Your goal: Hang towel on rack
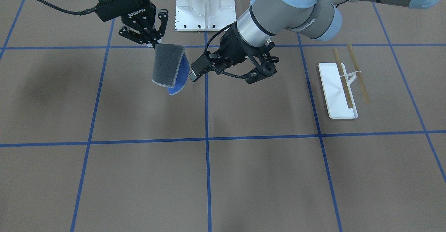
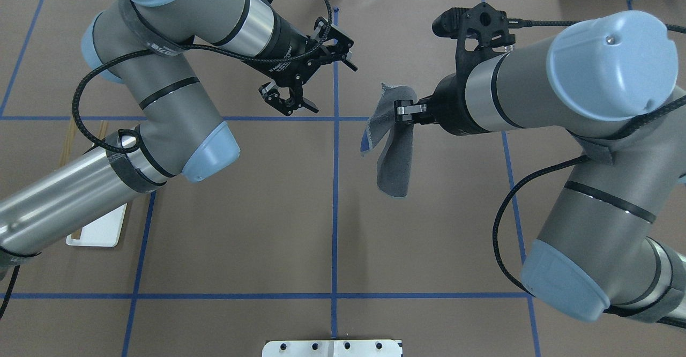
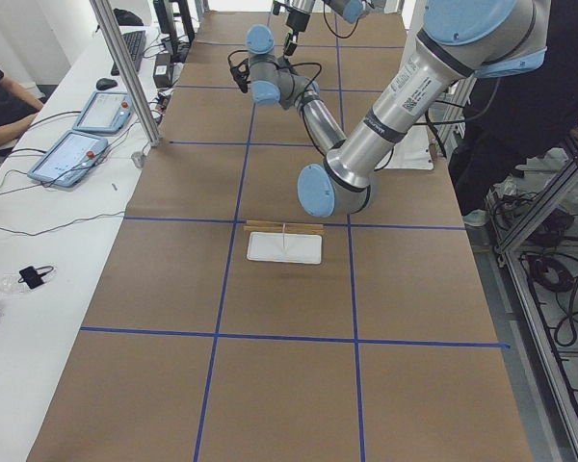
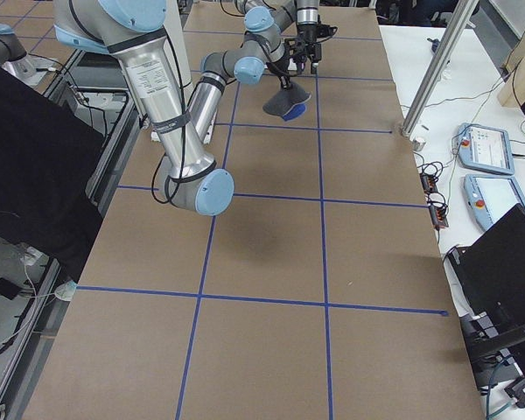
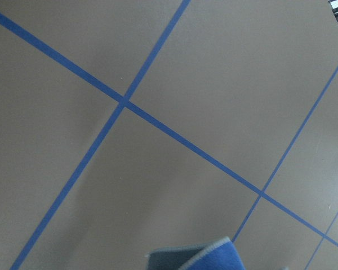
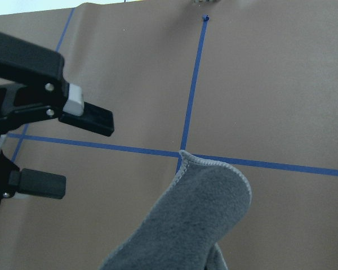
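Note:
My right gripper (image 1: 154,45) is shut on the top edge of the towel (image 1: 169,70) and holds it up above the table. The towel hangs folded, dark grey outside, bright blue inside. It also shows in the overhead view (image 2: 394,158), held by the right gripper (image 2: 401,113). My left gripper (image 1: 263,71) is open and empty, a short way beside the towel; in the overhead view the left gripper (image 2: 336,90) is to the towel's left. The rack (image 1: 343,82), with white base and two tan rods, stands apart on the left arm's side.
The white bolted robot pedestal (image 1: 205,5) is at the table's robot edge. In the overhead view the rack's base (image 2: 102,231) is partly hidden under my left arm. Blue tape lines (image 1: 206,139) cross the brown table.

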Controlling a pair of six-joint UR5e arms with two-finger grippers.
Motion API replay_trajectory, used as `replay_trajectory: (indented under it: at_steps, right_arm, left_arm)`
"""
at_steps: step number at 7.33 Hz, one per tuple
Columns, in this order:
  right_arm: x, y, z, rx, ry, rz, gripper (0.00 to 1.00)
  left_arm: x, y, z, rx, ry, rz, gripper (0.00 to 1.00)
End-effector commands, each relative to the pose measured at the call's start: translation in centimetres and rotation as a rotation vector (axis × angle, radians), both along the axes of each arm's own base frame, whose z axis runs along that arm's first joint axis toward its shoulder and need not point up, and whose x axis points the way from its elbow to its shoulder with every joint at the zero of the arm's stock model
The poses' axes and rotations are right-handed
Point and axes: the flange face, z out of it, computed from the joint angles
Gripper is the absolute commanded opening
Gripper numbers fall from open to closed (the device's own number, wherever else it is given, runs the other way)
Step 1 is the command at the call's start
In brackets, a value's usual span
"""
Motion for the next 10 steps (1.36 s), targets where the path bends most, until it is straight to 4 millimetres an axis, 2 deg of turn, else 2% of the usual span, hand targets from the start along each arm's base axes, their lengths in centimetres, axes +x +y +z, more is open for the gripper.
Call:
replay_trajectory:
  at_steps: [1, 2, 4, 6, 7, 8, 9, 10]
  right_arm:
    - [-0.6, 0.6, -0.2, 0.006, -0.004, -0.012, 0.0]
    - [-0.6, 0.7, -0.3, 0.008, -0.005, -0.014, 0.0]
    - [-0.6, 0.9, -0.9, 0.041, -0.057, -0.015, 0.0]
    - [-0.7, 1.0, -1.0, 0.042, -0.058, -0.017, 0.0]
    - [-0.7, 1.0, -1.0, 0.042, -0.058, -0.017, 0.0]
    - [-0.7, 0.9, -0.8, 0.042, -0.056, -0.017, 0.0]
    - [-0.7, 1.0, -0.5, 0.038, -0.052, -0.019, 0.0]
    - [-0.6, 1.0, -0.2, 0.035, -0.047, -0.019, 0.0]
  left_arm:
    - [1.1, 0.7, -1.4, 0.015, 0.019, -0.021, 0.98]
    - [2.3, 1.5, -1.9, 0.027, 0.029, -0.03, 0.98]
    - [3.3, 2.2, -2.9, 0.009, 0.04, -0.027, 0.98]
    - [4.8, 3.4, -3.1, 0.009, 0.04, -0.001, 0.98]
    - [4.8, 3.6, -3.3, -0.013, 0.046, -0.002, 0.74]
    - [4.7, 3.5, -3.6, -0.021, 0.05, -0.005, 0.29]
    - [4.5, 3.6, -3.8, -0.014, 0.059, -0.005, 0.0]
    - [4.5, 3.5, -3.6, -0.013, 0.06, -0.006, 0.0]
